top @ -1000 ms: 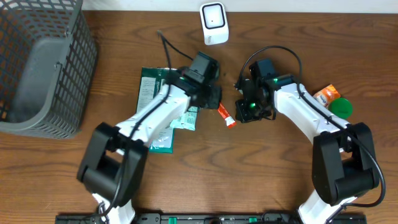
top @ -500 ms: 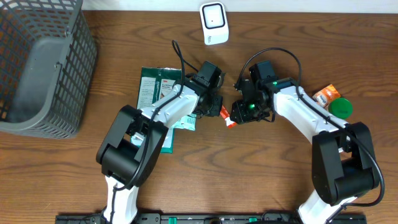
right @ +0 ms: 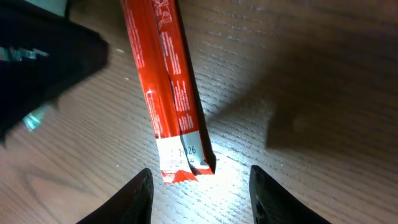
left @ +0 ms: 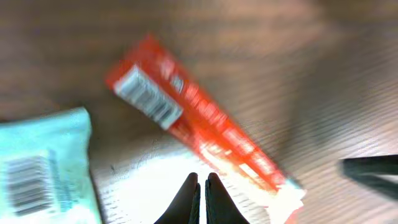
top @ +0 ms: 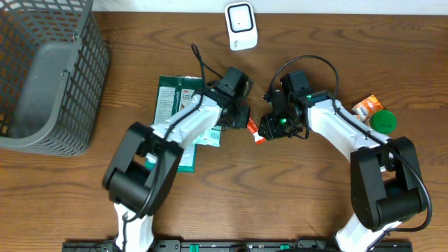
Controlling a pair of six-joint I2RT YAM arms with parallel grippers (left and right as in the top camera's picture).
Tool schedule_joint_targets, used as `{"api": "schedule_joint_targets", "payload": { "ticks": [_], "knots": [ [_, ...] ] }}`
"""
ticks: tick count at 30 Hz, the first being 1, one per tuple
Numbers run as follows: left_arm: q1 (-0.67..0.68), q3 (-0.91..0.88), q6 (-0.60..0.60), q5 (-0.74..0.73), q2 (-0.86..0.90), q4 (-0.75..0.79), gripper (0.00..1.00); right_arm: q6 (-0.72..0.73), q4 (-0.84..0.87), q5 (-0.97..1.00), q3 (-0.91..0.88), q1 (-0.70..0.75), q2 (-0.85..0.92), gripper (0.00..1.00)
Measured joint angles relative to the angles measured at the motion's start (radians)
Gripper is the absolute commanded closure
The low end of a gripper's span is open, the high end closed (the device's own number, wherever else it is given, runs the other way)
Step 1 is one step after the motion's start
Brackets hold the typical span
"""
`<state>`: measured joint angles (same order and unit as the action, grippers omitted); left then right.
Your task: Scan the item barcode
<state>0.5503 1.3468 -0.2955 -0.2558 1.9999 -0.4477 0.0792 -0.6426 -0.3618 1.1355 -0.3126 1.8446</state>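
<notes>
The item, a long red stick packet point(top: 255, 131), lies flat on the wooden table between both arms. Its barcode point(left: 148, 102) faces up near one end in the left wrist view. My left gripper point(left: 202, 180) is shut with nothing between its fingers, its tips right beside the packet's point(left: 205, 127) long edge. My right gripper point(right: 200, 177) stands open at the packet's point(right: 165, 81) white torn end, a finger on either side and not touching it. The white scanner point(top: 240, 26) stands at the table's back edge.
A teal packet point(left: 43, 168) with its own barcode lies just left of the red one, partly on a green packet point(top: 170, 98). A grey basket point(top: 49, 77) stands at the far left. An orange packet point(top: 365, 106) and a green cap point(top: 383, 121) lie at the right.
My right gripper has opened wider at the packet's end. My left gripper has moved down beside the packet. The packet itself has not moved.
</notes>
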Motion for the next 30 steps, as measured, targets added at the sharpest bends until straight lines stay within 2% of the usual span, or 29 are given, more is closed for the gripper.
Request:
{"api": "schedule_joint_targets", "payload": {
  "ticks": [6, 16, 21, 30],
  "knots": [
    [-0.007, 0.0, 0.0, 0.016, -0.042, 0.037, 0.92, 0.008, 0.001, -0.002, 0.0, 0.0, 0.0, 0.55],
    [-0.005, 0.0, -0.007, 0.027, 0.076, 0.094, 0.92, 0.013, 0.002, -0.003, 0.0, 0.0, 0.0, 0.54],
    [-0.006, 0.0, -0.015, 0.03, 0.076, 0.097, 0.92, 0.021, 0.009, -0.005, -0.002, 0.0, 0.0, 0.55],
    [-0.006, 0.0, -0.016, 0.03, 0.076, 0.097, 0.92, 0.076, 0.184, -0.089, -0.11, 0.0, 0.0, 0.59]
  ]
}}
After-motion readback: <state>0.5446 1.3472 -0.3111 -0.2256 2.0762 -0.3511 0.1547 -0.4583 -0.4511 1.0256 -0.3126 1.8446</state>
